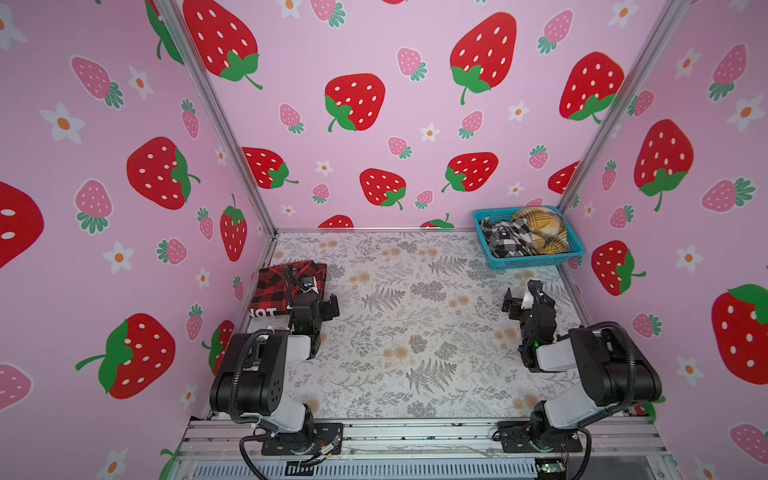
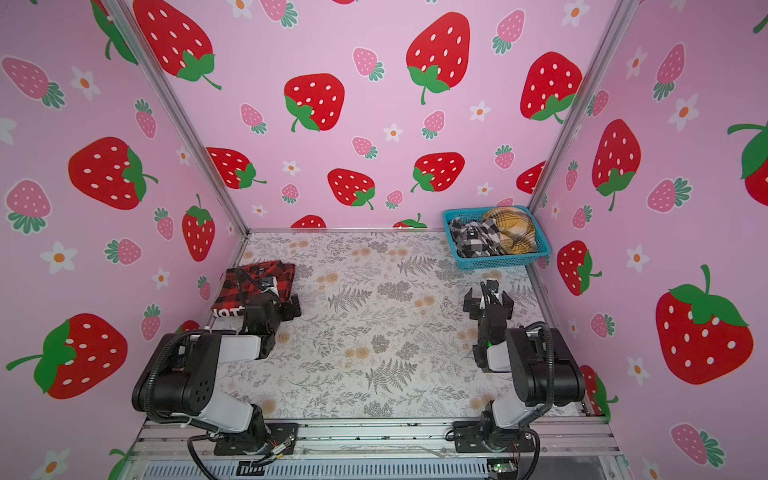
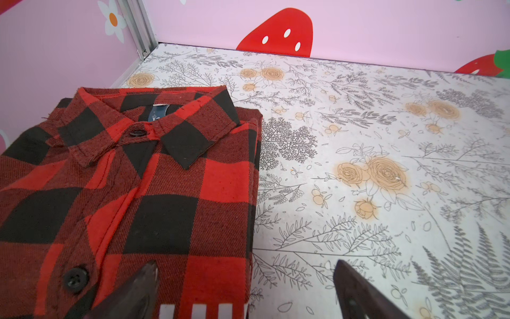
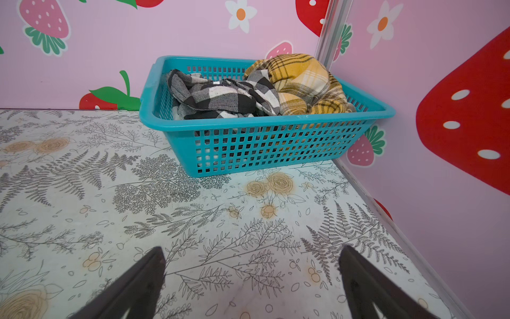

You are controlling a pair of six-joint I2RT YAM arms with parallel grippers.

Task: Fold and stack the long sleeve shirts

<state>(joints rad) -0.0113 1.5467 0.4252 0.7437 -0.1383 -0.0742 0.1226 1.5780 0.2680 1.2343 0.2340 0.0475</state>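
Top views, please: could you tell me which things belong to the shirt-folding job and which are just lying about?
Job: folded red-and-black shirt; black-and-white shirt and mustard shirt, crumpled in the teal basket; left gripper and right gripper, both open.
Just there: floral table; strawberry walls.

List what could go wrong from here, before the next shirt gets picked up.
1. The open left end effector has one finger over the edge of the folded red-and-black checked cloth shirt. Pulling away low might snag it and loosen the fold.
2. The crumpled black-and-white checked shirt and the mustard-yellow plaid shirt overlap in the teal plastic mesh basket. The open right end effector may lift both together, or drag the basket.
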